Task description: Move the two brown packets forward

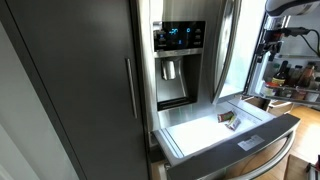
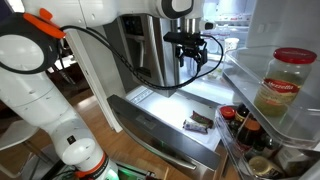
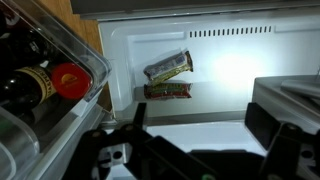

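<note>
Two small brown packets lie side by side in the open white fridge drawer [image 2: 150, 105]. In the wrist view one packet [image 3: 168, 66] lies tilted, with a hint of yellow-green, and the other [image 3: 167, 91] lies flat just below it. They show as two small packets in both exterior views [image 2: 198, 122] [image 1: 230, 120]. My gripper [image 2: 190, 62] hangs well above the drawer, apart from the packets. In the wrist view its fingers [image 3: 200, 125] are spread wide with nothing between them.
The fridge door stands open beside the drawer, its shelves holding a red-lidded jar [image 2: 285, 85] and several bottles [image 2: 235, 120]. A dark bottle and a small jar with a red lid sit in a clear door bin close to the packets. The drawer's front wall [image 1: 235, 140] rises in front.
</note>
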{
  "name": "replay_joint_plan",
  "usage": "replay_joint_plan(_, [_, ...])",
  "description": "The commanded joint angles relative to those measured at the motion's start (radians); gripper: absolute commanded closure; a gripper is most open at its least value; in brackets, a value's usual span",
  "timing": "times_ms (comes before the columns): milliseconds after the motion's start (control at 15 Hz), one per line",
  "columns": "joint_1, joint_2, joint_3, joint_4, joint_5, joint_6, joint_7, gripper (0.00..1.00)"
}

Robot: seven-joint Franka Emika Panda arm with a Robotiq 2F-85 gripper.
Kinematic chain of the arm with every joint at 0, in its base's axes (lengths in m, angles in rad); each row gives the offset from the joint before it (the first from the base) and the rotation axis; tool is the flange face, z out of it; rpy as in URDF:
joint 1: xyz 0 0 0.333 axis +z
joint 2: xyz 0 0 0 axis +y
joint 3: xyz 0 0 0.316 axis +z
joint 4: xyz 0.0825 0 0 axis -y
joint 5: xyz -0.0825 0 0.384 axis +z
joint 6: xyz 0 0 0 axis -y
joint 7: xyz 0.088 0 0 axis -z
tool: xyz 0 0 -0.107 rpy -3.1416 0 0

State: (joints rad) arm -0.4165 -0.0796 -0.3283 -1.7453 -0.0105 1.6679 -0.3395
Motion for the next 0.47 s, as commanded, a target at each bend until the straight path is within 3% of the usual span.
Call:
replay_joint_plan(0, [0.023,-0.103,-0.025,-0.110,0.010,0.044,0.035,0.00])
replay_joint_plan(200, [0.032,-0.149,-0.028,-0.153,-0.002,0.067,0.038,0.00])
replay_joint_plan(267, [0.035,-0.091,-0.036,-0.077,-0.004,0.021,0.018,0.00])
replay_joint_plan(400, [0.040,-0.100,-0.038,-0.080,-0.005,0.024,0.018,0.00])
